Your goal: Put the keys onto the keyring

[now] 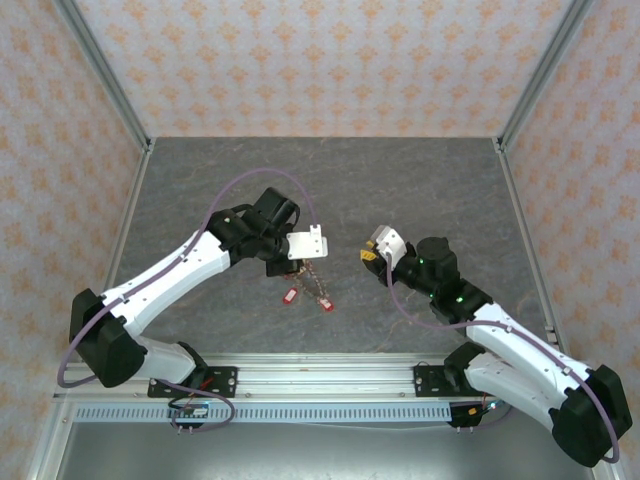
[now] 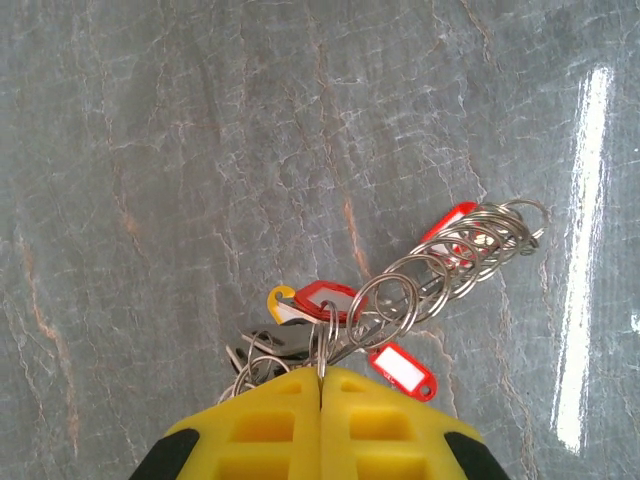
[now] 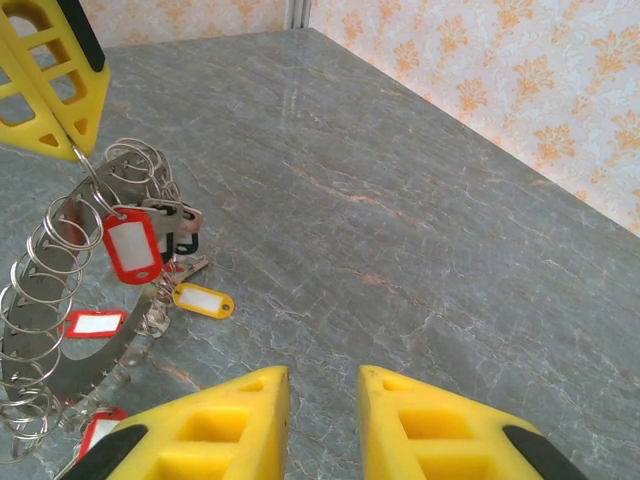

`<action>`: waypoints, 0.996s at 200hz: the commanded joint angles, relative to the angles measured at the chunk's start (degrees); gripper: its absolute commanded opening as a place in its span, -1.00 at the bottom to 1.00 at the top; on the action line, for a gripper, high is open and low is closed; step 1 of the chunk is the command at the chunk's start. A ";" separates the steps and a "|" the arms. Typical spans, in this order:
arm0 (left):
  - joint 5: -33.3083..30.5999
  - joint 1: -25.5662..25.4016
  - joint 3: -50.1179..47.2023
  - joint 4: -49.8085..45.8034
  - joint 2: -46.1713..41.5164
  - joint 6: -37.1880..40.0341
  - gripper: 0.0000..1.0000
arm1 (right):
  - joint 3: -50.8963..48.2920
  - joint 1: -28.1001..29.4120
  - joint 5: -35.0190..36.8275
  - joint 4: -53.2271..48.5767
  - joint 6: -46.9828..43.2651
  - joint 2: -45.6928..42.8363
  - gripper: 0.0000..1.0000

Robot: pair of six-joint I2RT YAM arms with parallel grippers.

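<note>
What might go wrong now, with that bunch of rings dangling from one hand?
The left hand pinches one thin loop of the keyring at its very fingertips, so it may slip and drop. The rest hangs loose with a red tag attached; it may swing or snag if the open right hand reaches in.
</note>
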 commanded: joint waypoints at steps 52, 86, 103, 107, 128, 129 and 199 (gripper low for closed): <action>-6.83 3.09 6.04 -8.68 -3.06 7.37 -1.00 | 0.73 0.38 -1.31 0.64 1.27 0.11 -0.53; -8.45 3.59 9.49 -12.60 -1.85 8.87 -1.00 | 0.04 0.39 -1.34 -0.02 0.93 -0.69 -0.53; -9.30 3.59 10.07 -13.65 -0.06 8.13 -1.00 | -0.74 0.43 -1.16 0.70 1.22 -1.26 -0.53; -9.24 3.55 10.14 -13.79 0.46 8.02 -1.00 | -0.88 0.36 -1.12 0.75 1.14 -1.35 -0.53; -8.17 3.03 10.30 -13.00 3.22 6.31 -1.00 | -1.07 0.38 -0.48 -0.09 0.81 -1.82 -0.53; -8.15 3.00 10.24 -12.88 3.32 6.23 -1.00 | -1.07 0.36 -0.46 -0.14 0.79 -1.90 -0.53; -4.17 -4.65 14.18 -5.35 16.85 0.69 -1.00 | -2.37 0.39 2.05 -1.06 0.97 -4.47 -0.53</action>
